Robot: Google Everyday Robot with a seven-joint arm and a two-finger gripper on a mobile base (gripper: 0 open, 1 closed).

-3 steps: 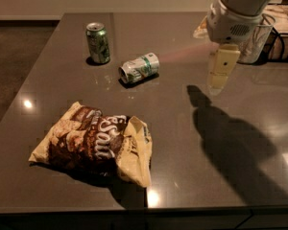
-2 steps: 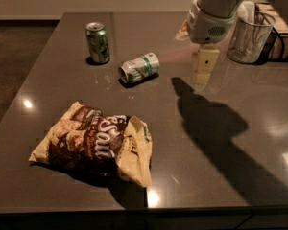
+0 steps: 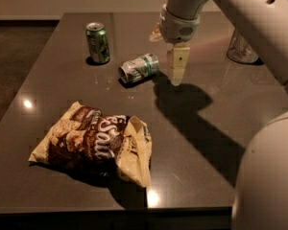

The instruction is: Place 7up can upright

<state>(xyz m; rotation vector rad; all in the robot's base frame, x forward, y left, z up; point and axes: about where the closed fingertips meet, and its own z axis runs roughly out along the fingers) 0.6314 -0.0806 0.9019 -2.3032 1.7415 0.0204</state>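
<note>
I am looking at a smooth, dark, glossy table [image 3: 48, 104], with the white robot arm [image 3: 245, 13] reaching in above and right of the 7up can [image 3: 139, 68]. A crinkled brown and cream snack bag [image 3: 93, 145] is lying in front of that can; I cannot read its white lettering. The gripper [image 3: 177, 80] is hanging just right of the can, pointing down; I cannot tell if it is wide or narrow. The can, silvery with a green band, is lying on its side. A green can [image 3: 98, 43] is standing upright behind and left of it.
</note>
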